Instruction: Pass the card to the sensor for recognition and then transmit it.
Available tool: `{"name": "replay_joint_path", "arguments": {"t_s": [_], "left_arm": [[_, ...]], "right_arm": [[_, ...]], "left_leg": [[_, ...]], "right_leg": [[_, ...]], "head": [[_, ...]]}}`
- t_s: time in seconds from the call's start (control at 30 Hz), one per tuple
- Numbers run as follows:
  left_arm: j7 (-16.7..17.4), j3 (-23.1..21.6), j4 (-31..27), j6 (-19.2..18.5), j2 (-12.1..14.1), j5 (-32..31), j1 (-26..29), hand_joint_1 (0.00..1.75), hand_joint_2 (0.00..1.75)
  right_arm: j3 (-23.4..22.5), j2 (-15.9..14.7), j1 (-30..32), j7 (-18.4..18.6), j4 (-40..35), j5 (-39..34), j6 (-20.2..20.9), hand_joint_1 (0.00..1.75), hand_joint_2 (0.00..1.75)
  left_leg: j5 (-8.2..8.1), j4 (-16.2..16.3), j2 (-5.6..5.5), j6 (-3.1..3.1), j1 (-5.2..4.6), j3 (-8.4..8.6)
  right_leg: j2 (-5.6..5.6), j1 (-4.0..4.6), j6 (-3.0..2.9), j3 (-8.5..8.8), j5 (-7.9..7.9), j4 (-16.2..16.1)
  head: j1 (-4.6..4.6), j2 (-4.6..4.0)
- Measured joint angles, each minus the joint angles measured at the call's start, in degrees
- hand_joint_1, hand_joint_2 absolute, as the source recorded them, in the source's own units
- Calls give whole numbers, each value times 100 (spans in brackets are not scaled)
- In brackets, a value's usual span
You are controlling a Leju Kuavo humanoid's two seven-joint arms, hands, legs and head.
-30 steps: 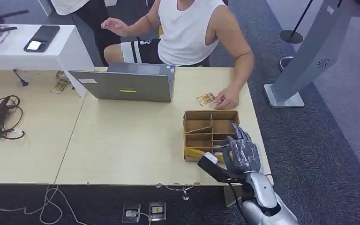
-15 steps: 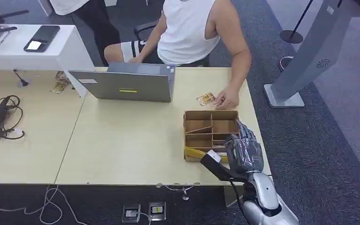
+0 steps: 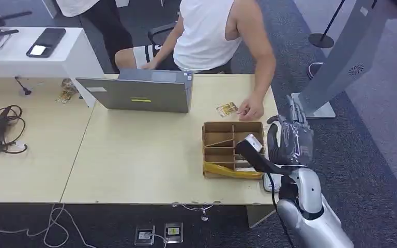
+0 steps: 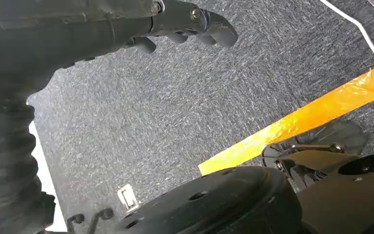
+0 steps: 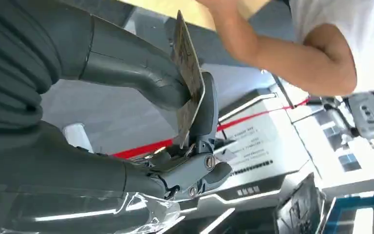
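Our right hand (image 3: 288,140), pinching the card (image 5: 189,78), has lifted from the divided box (image 3: 232,149) toward the frame's right, sensor-bound.

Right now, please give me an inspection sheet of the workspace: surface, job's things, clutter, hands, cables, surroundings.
Surface: light wooden table, two tops joined.
Job's things: card pinched upright in right hand; another card lies by a person's hand; sensor not identifiable.
Clutter: divided cardboard box, grey laptop, phone on white stand.
Hands: right hand raised beside the box; left hand hangs above carpet, fingers extended, holding nothing.
Cables: black bundle on table; white cable on floor.
Surroundings: seated person, grey kiosk, floor sockets.
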Motion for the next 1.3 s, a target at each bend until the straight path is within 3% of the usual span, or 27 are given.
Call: {"name": "replay_joint_path", "arguments": {"t_s": [0.13, 0.43, 0.77, 0.97, 1.0, 1.03, 1.07, 1.3], "left_arm": [[-35, 0, 0, 0, -2, -42, 0, 0, 175], [-31, -4, 0, 0, -2, -219, -30, 0, 175], [109, -48, 0, 0, -13, -435, -123, 0, 175], [166, -87, 0, 0, -15, -479, -171, 0, 175], [166, -87, 0, 0, -15, -479, -178, 0, 175], [166, -90, 0, 0, -15, -479, -179, 0, 175], [166, -90, 0, 0, -15, -479, -179, 0, 175], [166, -87, 0, 0, -17, -479, -176, 0, 175]], "right_arm": [[-40, -35, -323, 0, -86, -107, 26, 175, 175], [22, -59, -1027, -74, 89, -406, 505, 175, 175], [201, 33, -2186, -324, 1813, -636, 573, 175, 175], [315, 177, -2519, -334, 2688, -634, 568, 175, 175], [325, 205, -2547, -345, 2807, -636, 555, 101, 175], [339, 234, -2578, -361, 2920, -636, 546, 65, 175], [360, 262, -2604, -369, 3020, -636, 523, 0, 175], [478, 404, -2673, -422, 3479, -654, 186, 0, 175]], "left_leg": [[0, 0, 5, 0, 0, 0], [0, 0, 3, 0, 0, -4], [1, 0, -4, 0, 0, -7], [1, 0, -7, 0, 1, -7], [1, 0, -6, 0, 1, -7], [1, 0, -6, 0, 1, -7], [1, 0, -6, 0, 2, -7], [1, 0, -6, 0, 2, -7]], "right_leg": [[3, 0, 0, -1, 0, 0], [2, 0, 0, -1, 0, 1], [-3, 0, 0, 0, 1, 1], [-6, 1, 0, -1, 1, 1], [-6, 1, 0, -1, 1, 1], [-5, 1, 0, -1, 1, 1], [-5, 1, 0, -1, 1, 1], [-6, 1, 0, -1, 1, 1]], "head": [[2, 0], [0, 0], [0, 0], [0, 0], [0, 0], [0, 0], [0, 0], [0, 0]]}}
